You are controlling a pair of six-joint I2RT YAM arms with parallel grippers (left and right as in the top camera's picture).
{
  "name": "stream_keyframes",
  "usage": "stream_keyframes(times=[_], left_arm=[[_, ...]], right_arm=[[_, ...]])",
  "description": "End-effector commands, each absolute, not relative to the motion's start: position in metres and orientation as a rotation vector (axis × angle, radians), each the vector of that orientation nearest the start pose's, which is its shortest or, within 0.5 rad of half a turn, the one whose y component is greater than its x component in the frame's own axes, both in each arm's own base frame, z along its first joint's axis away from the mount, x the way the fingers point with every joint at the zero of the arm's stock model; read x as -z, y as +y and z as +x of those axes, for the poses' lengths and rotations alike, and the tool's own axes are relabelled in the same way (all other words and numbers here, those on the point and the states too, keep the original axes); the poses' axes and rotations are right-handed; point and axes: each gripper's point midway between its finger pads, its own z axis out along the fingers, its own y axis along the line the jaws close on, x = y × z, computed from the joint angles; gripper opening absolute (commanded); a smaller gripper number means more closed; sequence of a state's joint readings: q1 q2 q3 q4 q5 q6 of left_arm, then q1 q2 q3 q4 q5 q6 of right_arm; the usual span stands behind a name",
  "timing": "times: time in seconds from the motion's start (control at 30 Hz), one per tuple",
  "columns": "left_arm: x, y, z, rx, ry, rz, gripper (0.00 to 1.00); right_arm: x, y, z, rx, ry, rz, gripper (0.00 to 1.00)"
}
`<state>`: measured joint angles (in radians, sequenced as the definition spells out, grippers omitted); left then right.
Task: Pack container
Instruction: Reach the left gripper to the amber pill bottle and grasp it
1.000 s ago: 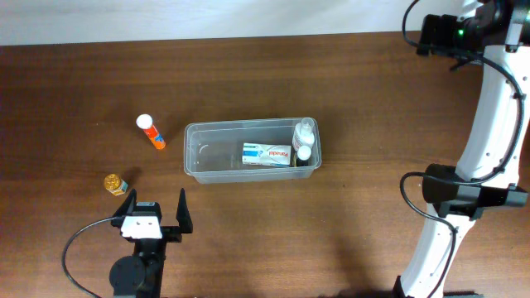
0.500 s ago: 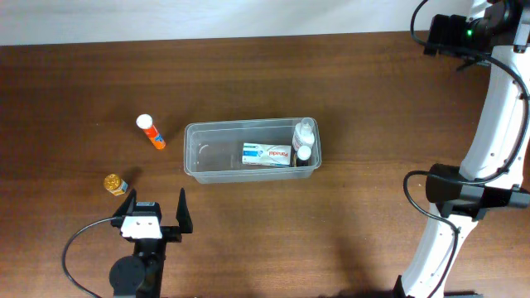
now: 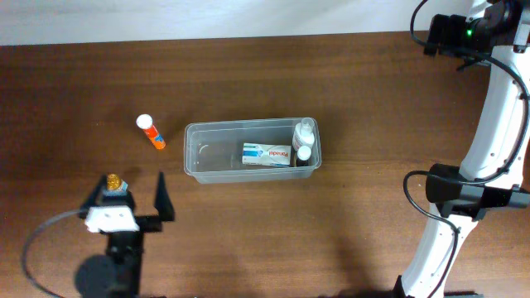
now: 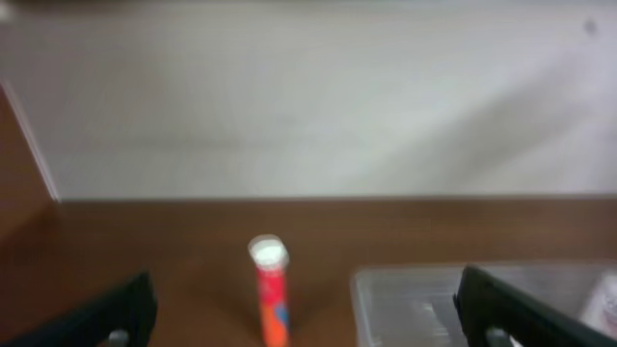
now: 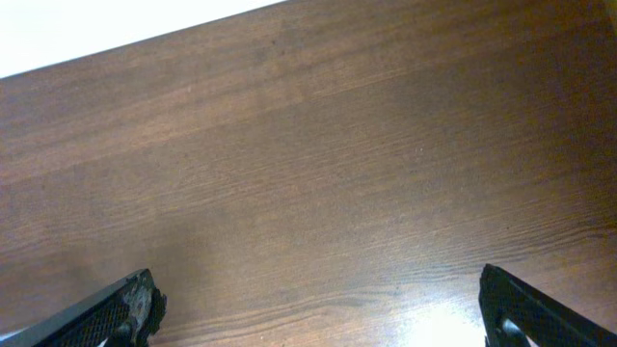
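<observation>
Container (image 3: 192,156) is seen mid tabletop (image 3: 373,124), with box (image 3: 267,154) and two small bottles (image 3: 304,130) at its right end. Left hand (image 3: 132,187) is spread open beside yellow bottle (image 3: 112,180). Right hand (image 5: 328,318) is opened wide over far corner.

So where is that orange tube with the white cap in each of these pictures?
Overhead: the orange tube lies left of centre, apart from the container to its right.
Left wrist: the orange tube is at bottom centre, white cap up, with the container at its right.
Right wrist: not in it; only the table shows.
Shared landmark: the container, seen in the overhead and left wrist views.
</observation>
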<state>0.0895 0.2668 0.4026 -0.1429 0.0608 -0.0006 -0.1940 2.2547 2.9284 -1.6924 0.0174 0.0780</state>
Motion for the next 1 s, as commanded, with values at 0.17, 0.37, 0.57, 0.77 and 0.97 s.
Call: stream_keyframes(times=[0.17,0.37,0.57,0.77,0.97], left_arm=[[-0.312,0.035,0.303,0.044,1.896,-0.084,1.0],[-0.297,0.025,0.332,0.241,2.173,-0.089,0.99],[-0.258,0.022,0.349,0.34,2.324,-0.114,0.99],[-0.242,0.025,0.356,0.331,2.365,-0.09,0.99],[-0.219,0.067,0.336,0.083,2.474,-0.404,0.99]], right_arm=[[-0.311,-0.093,0.458,0.056,2.563,0.37,0.98],[-0.311,-0.093,0.458,0.056,2.562,0.37,0.98],[-0.311,-0.093,0.458,0.056,2.563,0.37,0.98],[-0.311,-0.093,0.458,0.056,2.562,0.37,0.99],[-0.311,-0.093,0.458,0.056,2.563,0.37,0.98]])
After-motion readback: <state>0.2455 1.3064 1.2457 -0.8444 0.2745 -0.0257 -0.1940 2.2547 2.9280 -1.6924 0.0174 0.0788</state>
